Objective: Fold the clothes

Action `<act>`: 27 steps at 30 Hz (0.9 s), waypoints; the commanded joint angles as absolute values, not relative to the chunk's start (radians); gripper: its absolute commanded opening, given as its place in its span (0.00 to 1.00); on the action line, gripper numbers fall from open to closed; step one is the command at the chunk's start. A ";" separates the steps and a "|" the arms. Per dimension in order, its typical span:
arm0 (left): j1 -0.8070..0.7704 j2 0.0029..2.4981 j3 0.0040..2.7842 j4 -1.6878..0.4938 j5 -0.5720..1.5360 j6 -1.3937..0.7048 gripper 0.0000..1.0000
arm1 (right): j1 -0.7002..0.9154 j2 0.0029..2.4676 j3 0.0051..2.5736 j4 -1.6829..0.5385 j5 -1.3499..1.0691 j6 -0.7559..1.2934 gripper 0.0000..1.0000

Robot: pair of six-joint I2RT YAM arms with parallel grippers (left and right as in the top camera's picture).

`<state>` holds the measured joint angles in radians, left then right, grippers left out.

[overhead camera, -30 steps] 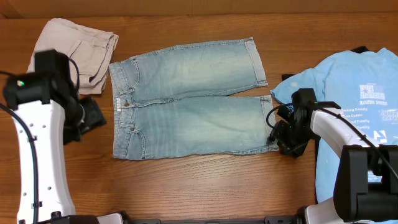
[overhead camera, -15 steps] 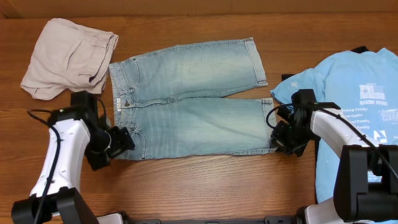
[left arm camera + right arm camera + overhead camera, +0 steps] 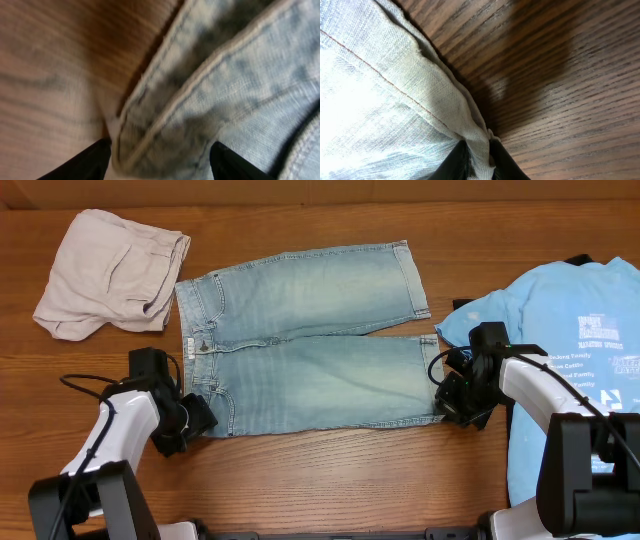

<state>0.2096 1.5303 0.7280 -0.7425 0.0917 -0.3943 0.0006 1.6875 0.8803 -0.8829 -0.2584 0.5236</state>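
Now jeans [image 3: 310,350] hem pinched inside right hand [image 3: 479,162].

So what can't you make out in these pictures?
Overhead: the T-shirt runs off the right edge; its print is too small to read.
Overhead: the black garment is mostly under the T-shirt.
Left wrist: the jeans are blurred; whether the left gripper grips them is unclear.
Right wrist: the right gripper is mostly cut off by the bottom edge.

White arms [image 3: 100,448] with black joints [image 3: 150,367], black left hand [image 3: 197,418], right hand [image 3: 449,400].
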 commanded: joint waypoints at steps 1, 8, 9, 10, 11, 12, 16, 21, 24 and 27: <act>0.211 1.568 0.720 -0.697 0.059 -0.419 0.66 | -0.003 1.683 0.874 -0.864 -0.245 0.532 0.17; 0.211 1.650 0.720 -0.668 -0.011 -0.424 0.51 | -0.003 1.683 0.874 -0.865 -0.245 0.532 0.16; 0.211 1.662 0.720 -0.669 -0.009 -0.424 0.47 | -0.003 1.683 0.874 -0.865 -0.245 0.532 0.16; 0.211 1.671 0.720 -0.672 -0.004 -0.429 0.41 | -0.003 1.683 0.874 -0.865 -0.245 0.532 0.16; 0.211 1.679 0.720 -0.677 0.002 -0.432 0.36 | -0.003 1.683 0.874 -0.865 -0.245 0.532 0.16; 0.211 1.682 0.720 -0.683 0.007 -0.435 0.31 | -0.003 1.683 0.874 -0.865 -0.245 0.532 0.16; 0.211 1.681 0.722 -0.702 0.023 -0.435 0.54 | -0.003 1.683 0.874 -0.865 -0.245 0.532 0.16; 0.216 1.681 0.727 -0.761 0.021 -0.443 0.67 | -0.003 1.683 0.874 -0.865 -0.245 0.531 0.16; 0.247 1.681 0.735 -0.802 0.022 -0.482 0.68 | -0.003 1.683 0.874 -0.870 -0.245 0.531 0.16; 0.301 1.681 0.735 -0.804 0.023 -0.488 0.60 | -0.003 1.683 0.874 -0.872 -0.245 0.528 0.16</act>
